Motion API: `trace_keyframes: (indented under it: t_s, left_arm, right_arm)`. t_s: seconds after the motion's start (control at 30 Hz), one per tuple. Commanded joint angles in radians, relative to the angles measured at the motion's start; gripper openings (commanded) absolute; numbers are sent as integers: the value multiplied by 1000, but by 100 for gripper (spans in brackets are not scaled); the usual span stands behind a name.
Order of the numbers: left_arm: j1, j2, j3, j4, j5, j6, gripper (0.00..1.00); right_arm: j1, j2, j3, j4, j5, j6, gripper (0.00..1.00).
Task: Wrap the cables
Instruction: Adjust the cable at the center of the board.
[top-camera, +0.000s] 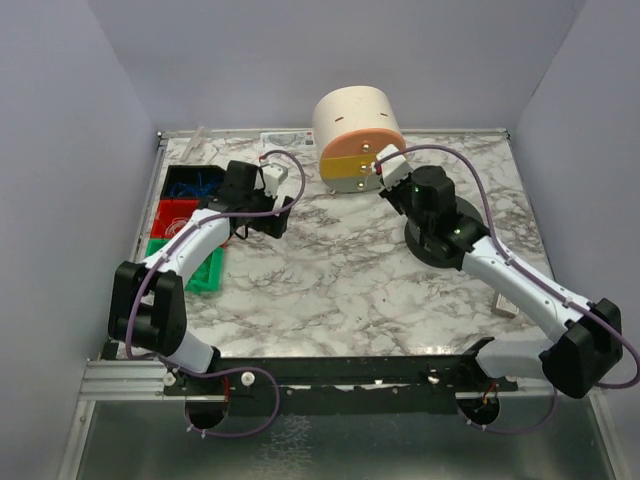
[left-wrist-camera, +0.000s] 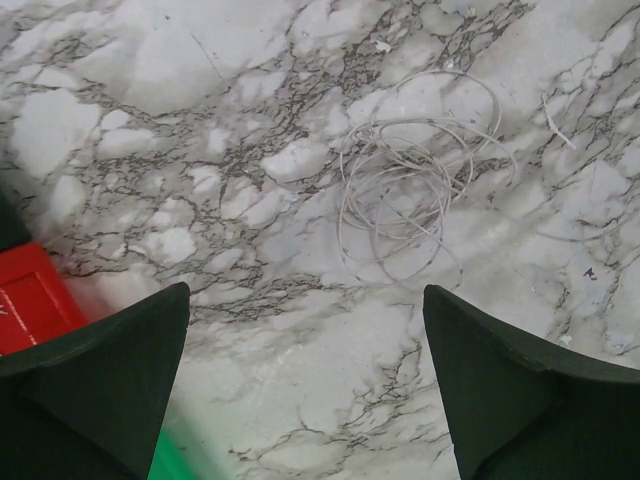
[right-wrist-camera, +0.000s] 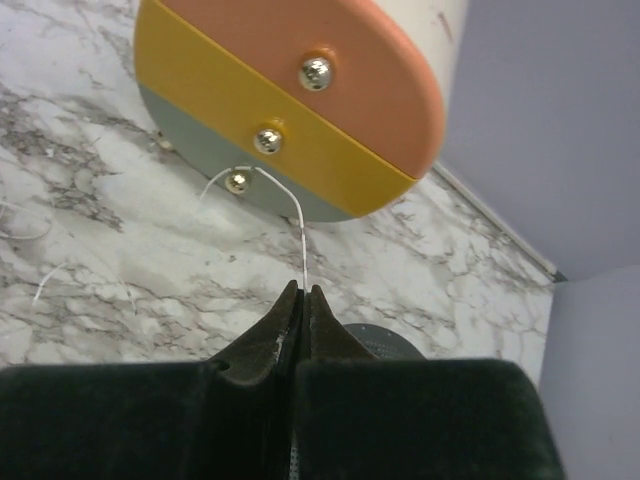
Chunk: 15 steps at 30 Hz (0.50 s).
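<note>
Now right tool (right-wrist-camera: 302, 290), reaching forward, pinches cable (right-wrist-camera: 304, 248).

left gripper (left-wrist-camera: 305, 290) — jaws spread wide | right gripper (right-wrist-camera: 302, 292) — jaws pressed together

The table (left-wrist-camera: 180, 120) has a smooth, marble-patterned top. The thin pale cables (left-wrist-camera: 410, 190) look like slick wire. The drum (right-wrist-camera: 300, 110) face is matt plastic with shiny metal studs (right-wrist-camera: 316, 72). The right hand (right-wrist-camera: 301, 292) is matt black.
</note>
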Motion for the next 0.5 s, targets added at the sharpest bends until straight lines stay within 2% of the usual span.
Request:
trace_keyframes:
  t_s: [0.0, 0.13, 0.3, 0.47]
  left_arm:
    - [-39, 47, 35, 0, 24, 34, 99]
    - [-74, 81, 64, -11, 120, 25, 99]
    - [-78, 183, 188, -68, 237, -41, 99]
    - [-164, 248, 245, -81, 142, -31, 99]
  right_arm:
    - [-12, -80, 1, -12, 118, -92, 1]
    - [-15, -144, 7, -43, 117, -95, 1]
    - [-16, -160, -27, -48, 106, -81, 1]
    - [-27, -173, -66, -28, 70, -57, 1]
